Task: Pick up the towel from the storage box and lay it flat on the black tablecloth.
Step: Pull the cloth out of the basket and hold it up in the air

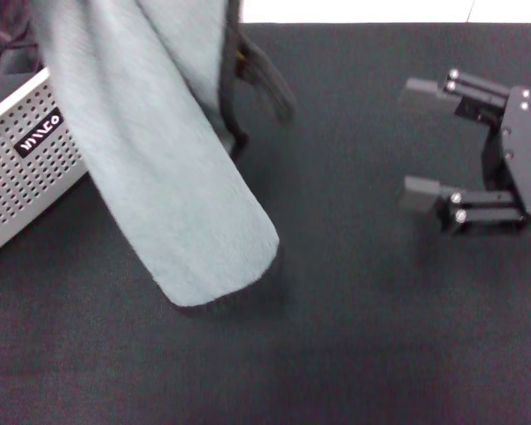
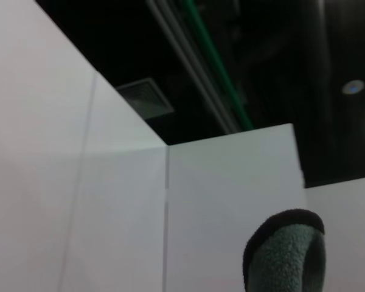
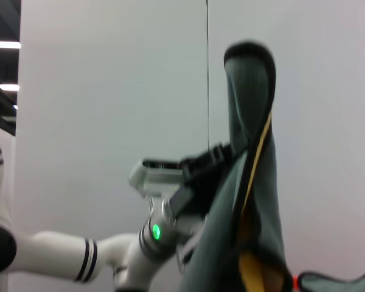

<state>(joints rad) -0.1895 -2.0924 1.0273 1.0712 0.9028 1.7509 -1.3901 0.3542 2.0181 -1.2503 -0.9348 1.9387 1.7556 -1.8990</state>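
Here the left gripper (image 3: 216,159) pinches the towel (image 1: 159,168), raised beside the storage box (image 1: 26,168); right gripper (image 1: 418,142) spread over the black tablecloth (image 1: 354,336).

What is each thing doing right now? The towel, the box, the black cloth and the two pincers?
towel: lifted out of the box, hanging down in folds, not flat.
storage box: sitting at the left, towel no longer in it.
black tablecloth: spread flat, bare.
left pincer: raised, shut on the towel.
right pincer: open, empty, above the tablecloth at the right.

White partition panels (image 2: 109,201) stand beneath a dark ceiling (image 2: 280,55).
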